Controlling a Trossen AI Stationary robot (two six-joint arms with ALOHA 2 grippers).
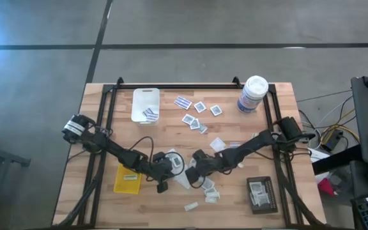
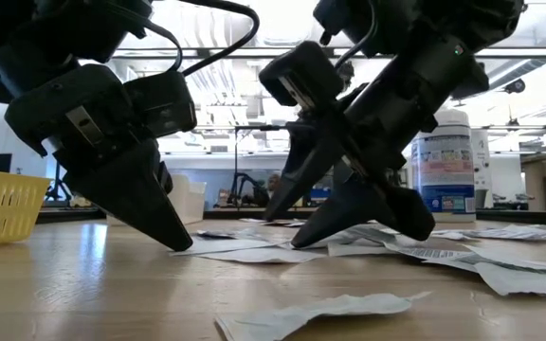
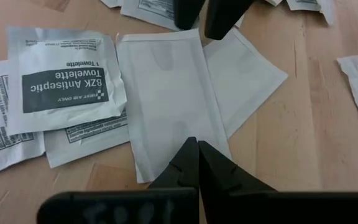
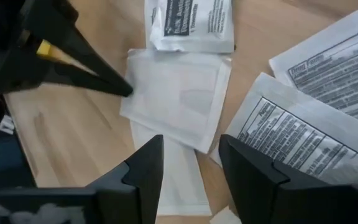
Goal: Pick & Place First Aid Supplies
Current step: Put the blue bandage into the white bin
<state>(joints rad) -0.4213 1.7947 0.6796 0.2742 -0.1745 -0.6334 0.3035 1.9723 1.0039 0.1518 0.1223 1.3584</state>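
Both grippers work at the near centre of the wooden table point(image 1: 171, 128), tips facing each other over a pile of first aid supplies point(image 1: 200, 181). The left gripper point(image 3: 197, 148) has its fingers pressed together, tips down on the edge of a plain white packet point(image 3: 166, 99) that lies flat on the wood. The right gripper point(image 4: 188, 152) has its jaws parted, one finger on each side of the far end of the same packet, which overlaps a second blank packet point(image 3: 247, 74) beneath it. An antiseptic towelette packet point(image 3: 64, 81) lies just beside, touching the plain one. The high view shows more packets scattered toward the back point(image 1: 197, 115), a white tray point(image 1: 145, 103), a yellow tray point(image 1: 128, 179), a black tray point(image 1: 260, 195) and a white canister point(image 1: 253, 94). The low view alone shows both sets of fingertips meeting the table surface, with a lit room behind. Only the wrist views show the packet print readably.
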